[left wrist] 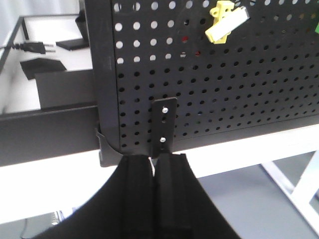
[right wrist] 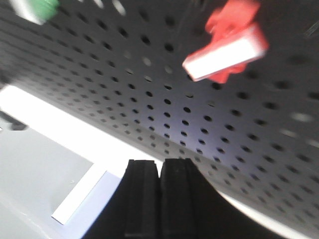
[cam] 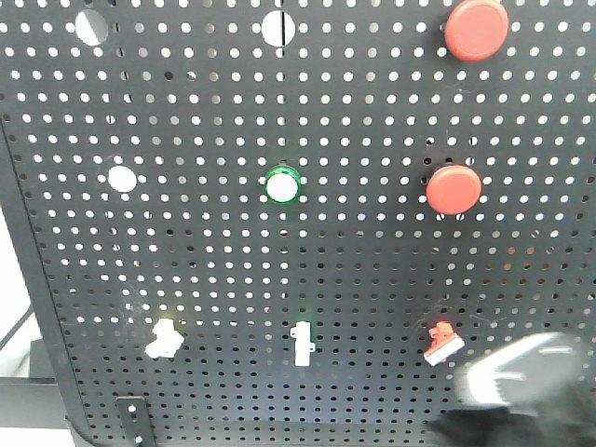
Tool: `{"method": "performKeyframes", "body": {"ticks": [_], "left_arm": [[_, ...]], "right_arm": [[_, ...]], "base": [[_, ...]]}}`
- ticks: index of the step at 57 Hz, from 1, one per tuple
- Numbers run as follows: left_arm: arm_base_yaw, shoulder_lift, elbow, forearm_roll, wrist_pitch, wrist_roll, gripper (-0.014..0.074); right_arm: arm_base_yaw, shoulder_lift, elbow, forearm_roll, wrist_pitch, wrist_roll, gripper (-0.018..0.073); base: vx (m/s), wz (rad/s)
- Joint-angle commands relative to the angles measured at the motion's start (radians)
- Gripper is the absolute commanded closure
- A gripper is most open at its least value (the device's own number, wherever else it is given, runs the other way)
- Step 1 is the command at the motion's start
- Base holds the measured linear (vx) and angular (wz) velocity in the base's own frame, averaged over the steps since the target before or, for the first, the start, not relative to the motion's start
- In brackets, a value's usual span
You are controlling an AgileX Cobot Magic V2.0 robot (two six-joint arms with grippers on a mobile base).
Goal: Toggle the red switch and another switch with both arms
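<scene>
A black perforated metal panel [cam: 372, 270] fills the front view. Its rounded left edge and lower left corner show, with pale open space beyond them. In the left wrist view its lower edge sits above a white bench [left wrist: 239, 149], fixed there by a small black bracket [left wrist: 164, 124].

Two large round red push buttons [cam: 476, 29] [cam: 453, 189] stand in the upper right and right middle of the panel. A green-ringed round button [cam: 282, 185] sits at centre. A blurred pale and dark shape [cam: 526, 391] covers the lower right corner, just below and right of the bottom row.

That bottom row holds three small toggles, well apart:
- At the lower left is the small pale-yellow toggle switch with a whitish lever [cam: 163, 339] [left wrist: 225, 24].
- In the middle is an upright white toggle [cam: 303, 343].
- At the lower right is the small red toggle switch with a white lever tip [cam: 443, 344] [right wrist: 229, 47], which is tilted.

The left tool [left wrist: 155, 162] is clenched on nothing. Its black pads are pressed together just under the bracket, well below and left of the yellow switch. The right tool [right wrist: 160, 164] is likewise clenched and empty. It is below and left of the red switch in its own view, with bare panel between them and neither touching.
</scene>
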Motion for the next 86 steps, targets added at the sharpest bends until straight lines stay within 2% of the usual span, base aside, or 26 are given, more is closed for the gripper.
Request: {"method": "performKeyframes", "body": {"ticks": [1,15,21,25,32,69,73,76,81,86], "left_arm": [[-0.005,0.004,-0.028,-0.026,-0.061,-0.004,0.0594],[-0.006,0.0,-0.028,-0.022,-0.055,0.01,0.0594],[-0.008,0.0,-0.028,-0.022,-0.095,0.063,0.0594],[-0.008,0.001,-0.028,-0.022,-0.171,0.094,0.0594],[-0.008,0.001,-0.028,-0.022,-0.265,0.072,0.0594],[-0.008,-0.001,-0.015,-0.024,-0.257,0.083,0.0594],[-0.002,-0.024,0.015,-0.067,-0.261,0.094,0.0594],[0.012,-0.065,0.053,-0.121,-0.275,0.139,0.0594],[0.06,-0.188,0.149,-0.24,-0.35,0.221,0.0594],[0.11,-0.321,0.247,-0.284,-0.391,0.254,0.0594]], "right_arm": [[-0.004,-0.117,-0.033,-0.022,0.039,-0.005,0.0565],[-0.004,-0.4,-0.032,-0.117,0.128,0.0,0.0565],[-0.004,-0.484,0.01,-0.173,0.086,0.005,0.0565],[-0.004,-0.514,0.063,-0.203,0.022,0.035,0.0565],[-0.004,-0.52,0.104,-0.201,-0.079,0.093,0.0565],[-0.004,-0.521,0.107,-0.198,-0.086,0.096,0.0565],[-0.004,-0.521,0.107,-0.198,-0.086,0.096,0.0565],[-0.004,-0.521,0.107,-0.198,-0.086,0.096,0.0565],[-0.004,-0.521,0.107,-0.198,-0.086,0.096,0.0565],[-0.004,-0.521,0.107,-0.198,-0.086,0.096,0.0565]], "base": [[0.0,0.0],[0.0,0.0],[0.0,0.0],[0.0,0.0],[0.0,0.0],[0.0,0.0],[0.0,0.0],[0.0,0.0],[0.0,0.0],[0.0,0.0]]}}
